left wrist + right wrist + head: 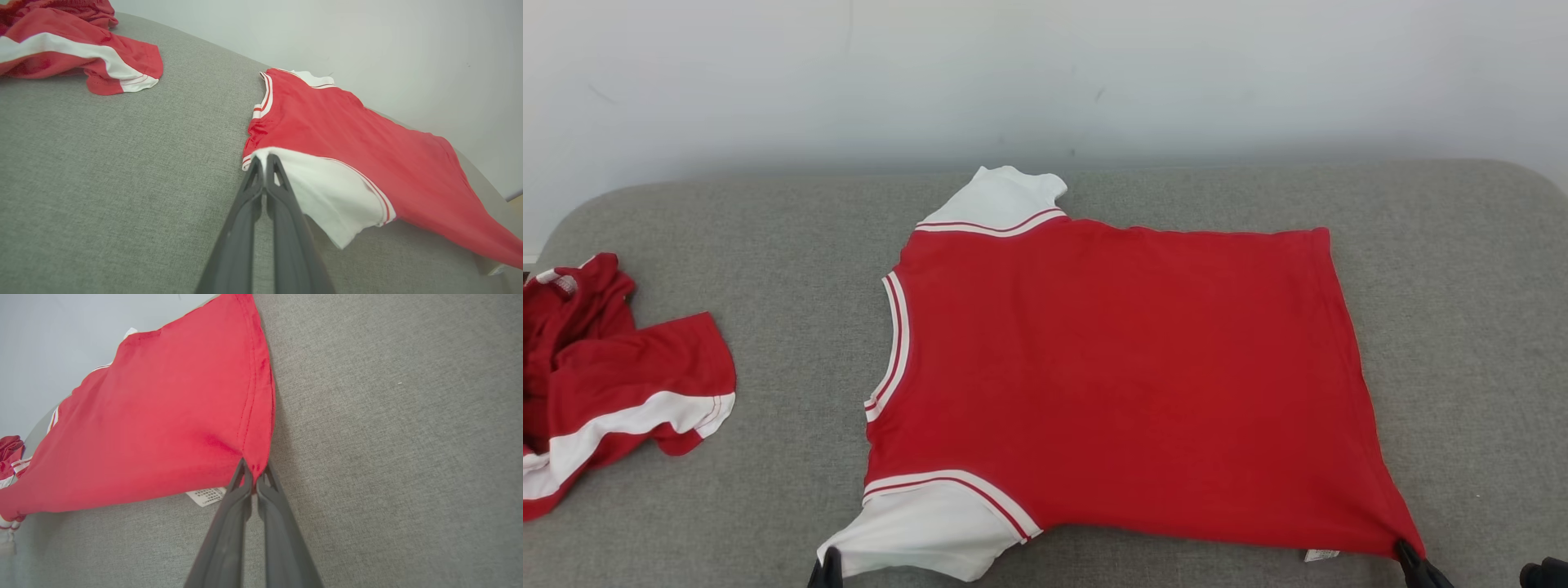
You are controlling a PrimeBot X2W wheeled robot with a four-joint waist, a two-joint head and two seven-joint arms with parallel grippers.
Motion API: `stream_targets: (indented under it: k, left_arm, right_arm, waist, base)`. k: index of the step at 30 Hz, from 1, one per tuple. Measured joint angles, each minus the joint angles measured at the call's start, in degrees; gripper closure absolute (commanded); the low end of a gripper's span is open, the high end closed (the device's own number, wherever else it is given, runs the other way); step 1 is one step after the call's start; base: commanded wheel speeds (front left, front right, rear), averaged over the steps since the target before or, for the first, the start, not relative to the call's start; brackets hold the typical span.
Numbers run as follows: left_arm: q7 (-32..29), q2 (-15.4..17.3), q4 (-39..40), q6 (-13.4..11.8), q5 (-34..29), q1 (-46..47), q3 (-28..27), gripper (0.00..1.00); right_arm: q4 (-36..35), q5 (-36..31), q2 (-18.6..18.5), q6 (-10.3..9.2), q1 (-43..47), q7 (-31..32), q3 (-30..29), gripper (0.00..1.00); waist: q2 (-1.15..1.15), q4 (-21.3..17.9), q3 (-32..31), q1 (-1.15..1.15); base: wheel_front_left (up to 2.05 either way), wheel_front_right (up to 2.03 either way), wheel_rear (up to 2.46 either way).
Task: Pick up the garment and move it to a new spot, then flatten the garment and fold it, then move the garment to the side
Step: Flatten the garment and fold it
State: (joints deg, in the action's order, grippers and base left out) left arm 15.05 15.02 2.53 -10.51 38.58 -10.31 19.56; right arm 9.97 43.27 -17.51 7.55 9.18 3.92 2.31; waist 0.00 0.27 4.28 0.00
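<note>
2 grips — L end effector [264,160] pinches garment [1119,384] sleeve [327,192] | R end effector [253,468] pinches hem corner [258,455]

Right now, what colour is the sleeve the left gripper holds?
White sleeve, thin red stripes by its seam; best in the left wrist view.

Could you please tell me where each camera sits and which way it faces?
Head view: on the head, facing forward and down at the red T-shirt on the grey padded surface; left gripper and right gripper at the bottom.
Left wrist view: from that wrist, along its gripper, shut on the white sleeve.
Right wrist view: from that wrist, along its gripper, shut on the hem corner.
Both wrist views catch the crumpled red garment.
</note>
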Motion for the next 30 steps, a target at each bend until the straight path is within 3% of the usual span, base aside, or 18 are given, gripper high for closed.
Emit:
stream_targets:
  k: [7,14,21,30]
  left_arm:
    - [0.0,0.9,-1.1,1.51,-2.45,2.4,0.0,1.0]
    - [-2.26,3.32,-0.67,2.97,-4.08,7.66,0.83,1.0]
    - [-6.15,5.65,-3.68,6.08,-4.8,18.98,0.94,1.0]
    - [-9.65,6.35,-12.6,9.58,-6.31,33.92,1.92,1.0]
  right_arm:
    - [-4.58,-4.56,4.43,0.0,0.6,4.86,-3.25,1.0]
    - [-5.75,-6.0,6.12,0.0,-3.97,8.55,-3.71,1.0]
    - [-1.78,-6.55,5.86,0.0,-12.36,11.37,-2.88,1.0]
    - [7.17,-6.53,5.53,0.0,-25.46,11.12,-0.57,1.0]
  waist:
    - [0.01,-1.02,0.36,0.01]
    - [0.01,-2.86,0.65,0.0]
    - [0.0,-3.63,2.56,0.01]
    - [0.01,-4.4,6.64,0.02]
  base:
    - [0.0,0.0,0.0]
    - [0.0,0.0,0.0]
    - [0.0,0.0,0.0]
    - [0.0,0.0,0.0]
